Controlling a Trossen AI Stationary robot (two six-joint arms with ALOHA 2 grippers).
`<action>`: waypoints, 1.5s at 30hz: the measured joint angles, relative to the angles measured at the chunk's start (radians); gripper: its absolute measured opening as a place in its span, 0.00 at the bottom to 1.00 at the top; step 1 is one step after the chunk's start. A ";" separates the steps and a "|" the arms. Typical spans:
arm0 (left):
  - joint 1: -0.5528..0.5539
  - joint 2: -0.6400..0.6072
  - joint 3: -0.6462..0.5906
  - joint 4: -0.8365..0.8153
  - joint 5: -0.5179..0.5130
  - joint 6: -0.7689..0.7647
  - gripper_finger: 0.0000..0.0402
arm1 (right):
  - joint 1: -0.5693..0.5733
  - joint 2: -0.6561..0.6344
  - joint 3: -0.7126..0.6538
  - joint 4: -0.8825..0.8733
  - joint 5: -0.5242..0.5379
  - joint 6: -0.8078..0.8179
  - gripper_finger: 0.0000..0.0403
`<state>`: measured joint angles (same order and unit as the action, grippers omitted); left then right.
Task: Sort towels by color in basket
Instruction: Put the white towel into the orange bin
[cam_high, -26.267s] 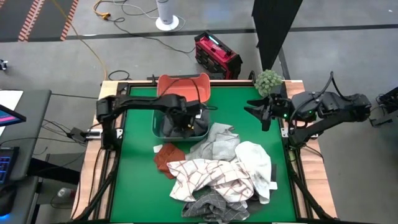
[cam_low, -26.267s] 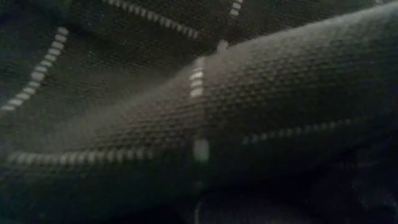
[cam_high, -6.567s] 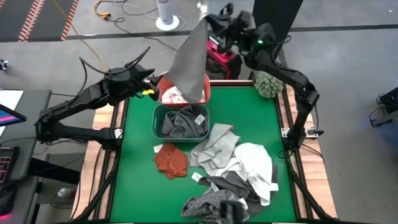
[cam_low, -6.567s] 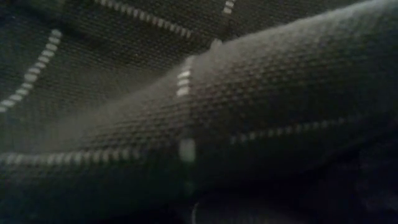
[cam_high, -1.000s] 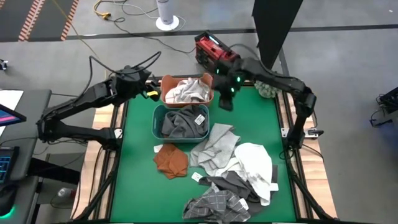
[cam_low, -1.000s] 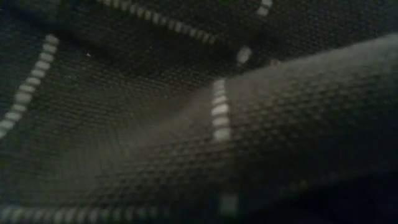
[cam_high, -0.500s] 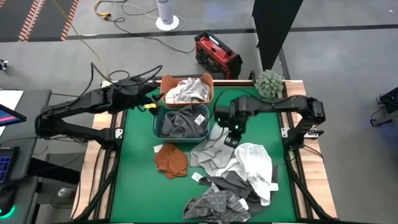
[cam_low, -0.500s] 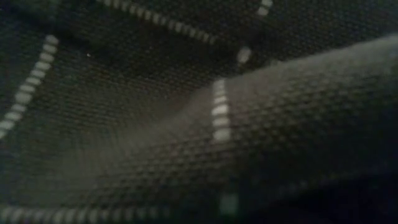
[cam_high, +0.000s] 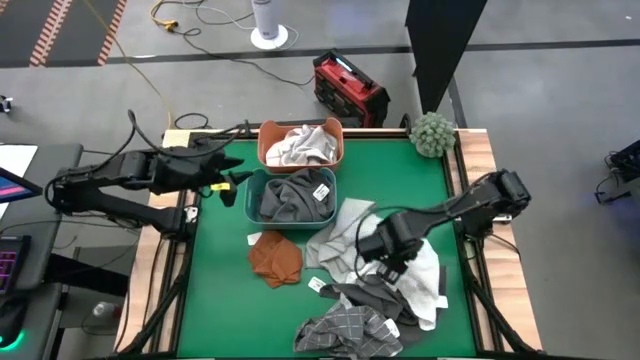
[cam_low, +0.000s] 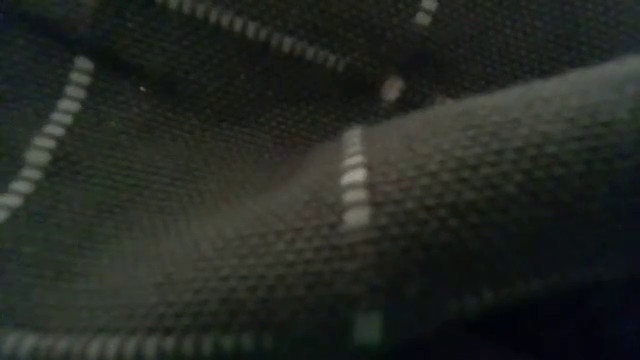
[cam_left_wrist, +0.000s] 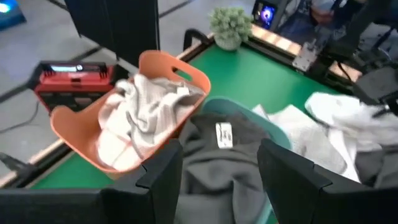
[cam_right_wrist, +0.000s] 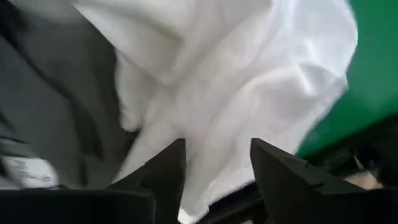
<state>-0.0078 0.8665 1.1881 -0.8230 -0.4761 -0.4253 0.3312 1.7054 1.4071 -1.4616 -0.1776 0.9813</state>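
Right pincer (cam_right_wrist: 214, 165) hangs with jaws wide apart over the crumpled white cloth towel (cam_high: 415, 255), which sits right of the teal plastic tub (cam_high: 291, 196). Best bet: grab one thick fold only. Left pincer (cam_left_wrist: 217, 171) waits wide near that tub.

Towel pile (cam_high: 385, 270) crowds near table half; far-right corner open.

Grey concrete floor (cam_high: 560, 120) w/ cables beyond table; red box (cam_high: 349, 89), white round stand base (cam_high: 268, 30), black panel (cam_high: 440, 45) far from grippers.
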 joint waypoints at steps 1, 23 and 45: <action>-0.011 0.001 0.000 -0.006 0.001 -0.009 0.49 | 0.014 0.000 -0.015 0.010 0.000 0.016 0.56; -0.207 0.041 0.000 -0.026 -0.001 -0.126 0.49 | 0.097 -0.060 -0.239 0.431 0.056 0.222 0.06; 0.037 0.307 0.000 0.578 0.287 0.104 0.49 | -0.159 -0.399 -0.061 0.880 0.756 -0.530 0.06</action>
<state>0.0291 1.1740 1.1885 -0.2453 -0.1894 -0.3215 0.1720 1.3067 1.3464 -0.5814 0.5787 0.4515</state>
